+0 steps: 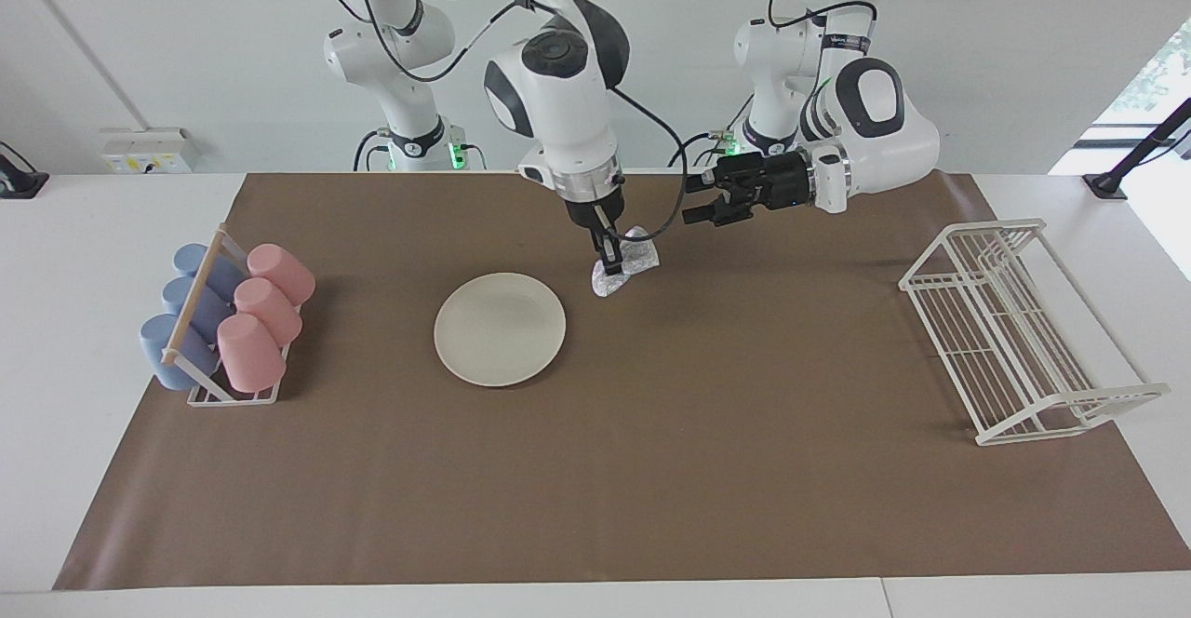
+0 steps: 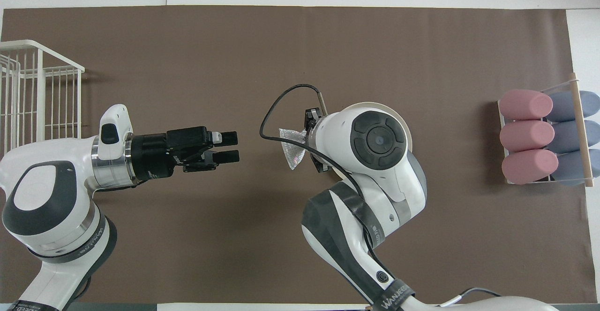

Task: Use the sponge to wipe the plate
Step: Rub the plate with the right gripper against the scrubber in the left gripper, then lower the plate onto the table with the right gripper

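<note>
The right arm reaches in from its base and bends down at the wrist, so that the right gripper (image 1: 609, 264) points straight down, its fingertips pinched together on the sponge (image 1: 629, 270), which hangs below and beside them. The left arm is held high with its forearm level, wrist horizontal. The left gripper (image 2: 229, 147) points sideways toward the right gripper, its two fingers (image 2: 228, 137) spread apart with nothing between them.

Cream plate (image 1: 500, 329) lies flat on the mat — silvery mesh sponge (image 1: 622, 272) hangs just beside it.
</note>
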Controlling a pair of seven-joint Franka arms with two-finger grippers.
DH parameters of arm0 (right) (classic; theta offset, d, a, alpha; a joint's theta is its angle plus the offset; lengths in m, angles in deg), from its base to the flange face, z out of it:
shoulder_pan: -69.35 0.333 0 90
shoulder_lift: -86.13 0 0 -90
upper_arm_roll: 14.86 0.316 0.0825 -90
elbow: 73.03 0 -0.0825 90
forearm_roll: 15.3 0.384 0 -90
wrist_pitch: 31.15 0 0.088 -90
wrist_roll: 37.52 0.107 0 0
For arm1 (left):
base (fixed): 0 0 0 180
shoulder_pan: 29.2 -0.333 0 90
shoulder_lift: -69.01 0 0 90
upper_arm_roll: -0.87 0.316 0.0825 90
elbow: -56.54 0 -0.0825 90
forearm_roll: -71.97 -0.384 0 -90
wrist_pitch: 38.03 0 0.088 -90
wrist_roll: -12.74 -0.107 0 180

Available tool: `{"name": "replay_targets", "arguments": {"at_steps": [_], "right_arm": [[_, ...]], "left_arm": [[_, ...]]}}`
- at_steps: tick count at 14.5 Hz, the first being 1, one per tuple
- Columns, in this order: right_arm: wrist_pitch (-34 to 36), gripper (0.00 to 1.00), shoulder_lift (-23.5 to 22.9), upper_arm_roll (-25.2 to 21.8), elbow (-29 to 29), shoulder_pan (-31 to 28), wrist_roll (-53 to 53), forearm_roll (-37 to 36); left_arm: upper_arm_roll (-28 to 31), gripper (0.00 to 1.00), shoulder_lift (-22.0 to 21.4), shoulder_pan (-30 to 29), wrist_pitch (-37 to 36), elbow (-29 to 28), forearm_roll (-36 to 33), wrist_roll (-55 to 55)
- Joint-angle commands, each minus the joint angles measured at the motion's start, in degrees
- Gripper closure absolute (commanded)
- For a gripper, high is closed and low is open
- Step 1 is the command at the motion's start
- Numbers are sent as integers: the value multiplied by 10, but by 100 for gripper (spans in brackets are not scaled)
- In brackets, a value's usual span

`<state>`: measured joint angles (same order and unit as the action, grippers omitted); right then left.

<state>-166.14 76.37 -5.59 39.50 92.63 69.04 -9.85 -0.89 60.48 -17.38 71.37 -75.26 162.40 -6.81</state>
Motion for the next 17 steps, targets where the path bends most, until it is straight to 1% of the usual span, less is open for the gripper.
{"name": "replay_targets", "arguments": {"at_steps": [1,3,6,7,8,9,11,13,15,17], "right_arm": [[-10,100,47,4,66,-49,-91,7],[-7,100,60,4,97,-61,-127,7],[-19,100,63,4,127,-84,-147,7],[-27,100,62,4,131,-87,-158,7],[-34,100,55,4,131,-88,-160,7],[-42,100,44,4,132,-93,-162,7],[-55,100,17,4,133,-96,-175,7],[-55,100,12,4,133,-96,-177,7],[-55,100,13,4,139,-99,-187,7],[-55,100,14,4,146,-130,-243,7]], "left_arm": [[4,0,-32,11,47,-14,-21,41],[-1,0,-40,11,77,-8,-119,87],[0,0,-39,3,78,1,-209,108],[0,0,-39,3,78,1,-242,112],[0,0,-37,2,79,1,-290,119],[0,0,-36,0,79,1,-338,122],[0,0,-34,-9,78,1,-401,123],[1,0,-33,-15,78,2,-465,123],[1,0,-32,-17,78,12,-544,128],[0,0,-28,-22,79,18,-635,140]]}}
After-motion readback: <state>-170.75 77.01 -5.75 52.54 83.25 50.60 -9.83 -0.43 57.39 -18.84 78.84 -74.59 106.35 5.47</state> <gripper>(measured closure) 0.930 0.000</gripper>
